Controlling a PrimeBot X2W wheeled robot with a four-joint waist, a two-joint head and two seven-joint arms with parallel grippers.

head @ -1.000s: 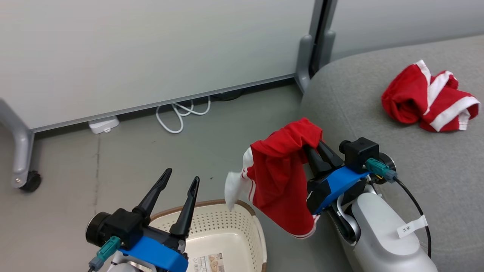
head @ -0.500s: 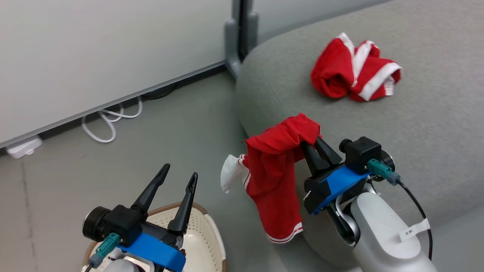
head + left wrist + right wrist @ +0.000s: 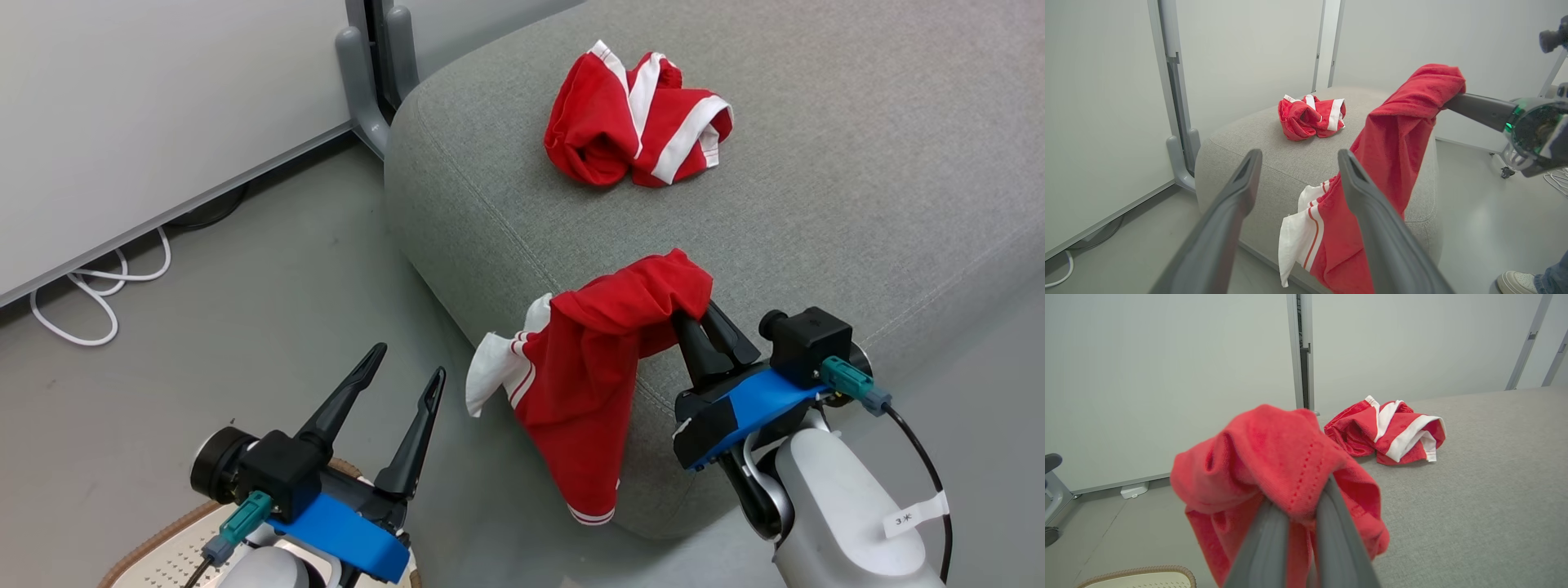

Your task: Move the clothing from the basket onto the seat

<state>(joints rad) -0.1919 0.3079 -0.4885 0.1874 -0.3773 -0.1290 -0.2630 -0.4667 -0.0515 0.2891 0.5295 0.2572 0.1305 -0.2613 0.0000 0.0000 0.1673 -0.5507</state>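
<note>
Right fingers (image 3: 727, 339) clamped on one red garment (image 3: 584, 384), which dangles off the seat (image 3: 857, 204) edge. Left fingers (image 3: 416, 433) wide apart and empty, by the basket (image 3: 151, 547). The other garment (image 3: 637, 122) sits crumpled on the seat.

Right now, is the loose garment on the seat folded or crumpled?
Crumpled. The loose garment lies on the seat as a bunched heap, with its white stripes twisted and no flat, even folds.
</note>
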